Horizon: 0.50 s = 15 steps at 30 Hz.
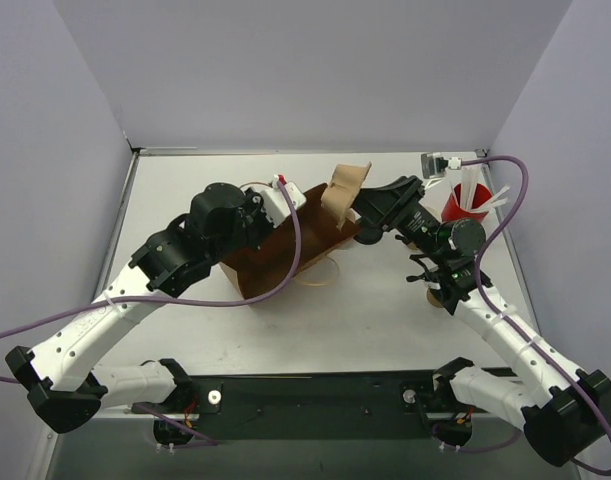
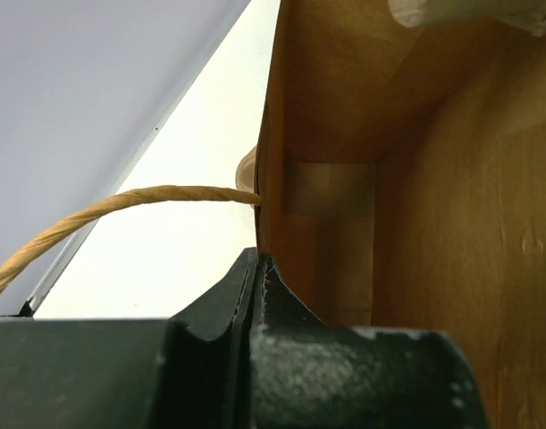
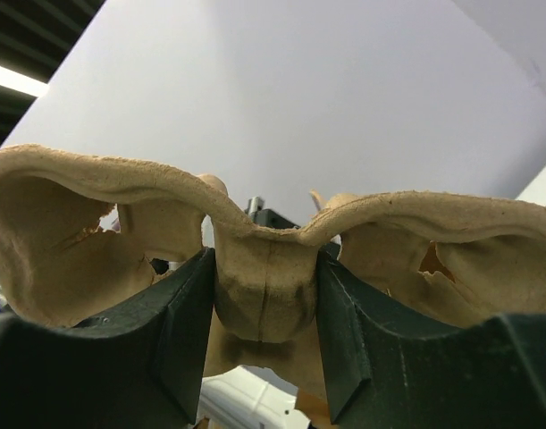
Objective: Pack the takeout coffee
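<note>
A brown paper bag (image 1: 270,255) sits mid-table with its mouth facing the right arm. My left gripper (image 1: 283,196) is shut on the bag's upper edge. In the left wrist view the left gripper (image 2: 257,261) pinches the bag wall (image 2: 433,223), with a twine handle (image 2: 121,208) to the left. My right gripper (image 1: 358,213) is shut on a tan moulded pulp cup carrier (image 1: 347,183) and holds it at the bag's mouth. In the right wrist view the right gripper (image 3: 265,268) clamps the carrier's (image 3: 94,179) middle rib. The lidded kraft coffee cup is not clearly in view.
A red cup with white sticks (image 1: 467,205) stands at the back right, close behind my right arm. Tan objects (image 1: 432,294) show partly under the right forearm; I cannot tell what they are. A twine handle loop (image 1: 323,276) lies on the table by the bag.
</note>
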{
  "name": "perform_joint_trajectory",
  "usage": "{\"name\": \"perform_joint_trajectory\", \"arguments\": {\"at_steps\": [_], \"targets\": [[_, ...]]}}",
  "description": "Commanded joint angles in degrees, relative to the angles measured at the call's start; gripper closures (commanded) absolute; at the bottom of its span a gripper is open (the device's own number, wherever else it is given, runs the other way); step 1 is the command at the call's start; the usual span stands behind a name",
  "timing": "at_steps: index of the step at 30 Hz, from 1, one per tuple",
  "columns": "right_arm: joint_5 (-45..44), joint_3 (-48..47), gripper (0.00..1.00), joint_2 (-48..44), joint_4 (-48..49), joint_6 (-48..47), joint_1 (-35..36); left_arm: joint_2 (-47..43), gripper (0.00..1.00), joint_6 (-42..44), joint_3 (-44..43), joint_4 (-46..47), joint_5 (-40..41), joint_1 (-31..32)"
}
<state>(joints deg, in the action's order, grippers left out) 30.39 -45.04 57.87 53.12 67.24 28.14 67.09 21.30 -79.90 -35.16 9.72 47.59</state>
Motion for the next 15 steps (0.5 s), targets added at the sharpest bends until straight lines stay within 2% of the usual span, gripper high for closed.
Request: {"name": "perform_joint_trajectory", "arguments": {"at_steps": [1, 9, 15], "targets": [[4.93, -2.16, 0.60, -1.35, 11.47, 3.95, 0.07, -0.73, 1.00, -1.09, -3.24, 5.19, -2.68, -1.54], [11.08, -6.28, 0.59, 1.89, 12.18, 2.20, 2.44, 0.06, 1.00, -0.56, -4.30, 4.66, -6.20, -3.73], [13.37, -11.64, 0.59, 5.23, 5.77, -3.69, 7.10, -0.20, 1.00, -0.47, -4.30, 4.57, -7.34, -4.18]]}}
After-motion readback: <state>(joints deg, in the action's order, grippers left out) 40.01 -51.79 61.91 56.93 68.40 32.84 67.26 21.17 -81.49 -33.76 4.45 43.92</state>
